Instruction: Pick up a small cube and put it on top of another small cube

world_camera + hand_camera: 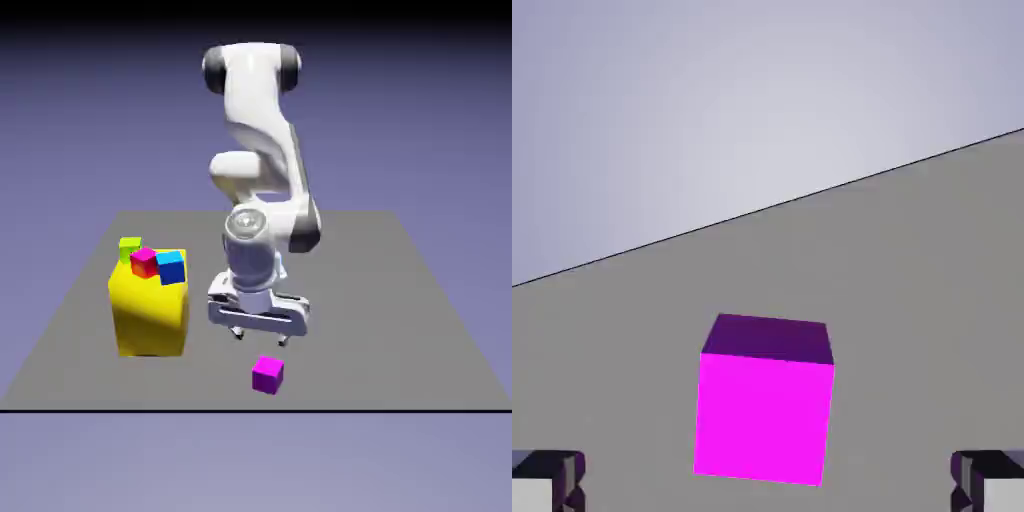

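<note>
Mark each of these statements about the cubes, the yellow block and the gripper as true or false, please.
1. The gripper is open. True.
2. The magenta cube lies on top of the yellow block. False: it lies on the table, apart from the yellow block.
3. The blue cube is on the exterior view's right of the red-pink cube. True.
4. The gripper is holding the lime-green cube. False: nothing is between its fingertips, and the lime-green cube is over by the yellow block.
5. In the hand view, the magenta cube shows between the two fingertips, touching neither. True.
</note>
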Tool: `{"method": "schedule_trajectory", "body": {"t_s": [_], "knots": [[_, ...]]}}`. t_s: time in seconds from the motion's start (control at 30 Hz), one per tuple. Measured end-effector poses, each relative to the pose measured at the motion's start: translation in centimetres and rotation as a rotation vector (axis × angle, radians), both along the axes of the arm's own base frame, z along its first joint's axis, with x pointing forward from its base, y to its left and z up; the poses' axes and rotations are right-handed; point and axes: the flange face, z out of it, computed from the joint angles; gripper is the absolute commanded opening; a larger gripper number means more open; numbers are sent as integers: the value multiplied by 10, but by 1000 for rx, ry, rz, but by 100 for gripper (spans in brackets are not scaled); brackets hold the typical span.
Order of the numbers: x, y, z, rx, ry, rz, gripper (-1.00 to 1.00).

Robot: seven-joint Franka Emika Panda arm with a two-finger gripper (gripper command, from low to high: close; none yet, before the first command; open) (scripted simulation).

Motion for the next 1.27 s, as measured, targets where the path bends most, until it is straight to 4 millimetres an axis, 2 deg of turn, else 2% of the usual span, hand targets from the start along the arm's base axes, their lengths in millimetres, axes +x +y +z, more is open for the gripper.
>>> {"method": "schedule_trajectory", "body": {"t_s": [0.07, 0.13, 0.23, 0.27, 0.33, 0.43, 0.47, 0.63, 0.7, 0.8, 0.87, 0.93, 1.0, 1.17, 1.2, 1.27], "knots": [[2, 1, -23, 17, 89, -27, 0], [3, 1, -30, 23, 116, -35, 0], [-13, 8, -84, 23, 116, -35, 0], [-17, 9, -96, 23, 116, -35, -100], [-17, 9, -96, 24, 116, -36, -100], [0, 3, -42, 25, 116, -36, -100], [3, -5, -25, 21, 116, -38, -100], [-9, -91, 66, -22, 119, -80, -100], [-22, -123, 104, -26, 120, -102, -100], [-53, -173, 159, -15, 120, -151, -100], [-80, -203, 194, 2, 118, -186, -100], [-107, -224, 227, 27, 114, -204, -100], [-113, -225, 234, 34, 113, -201, -100], [-131, -215, 170, 34, 113, -202, -100], [-131, -214, 169, 34, 113, -202, 100], [-131, -215, 169, 32, 114, -201, 100]]}}
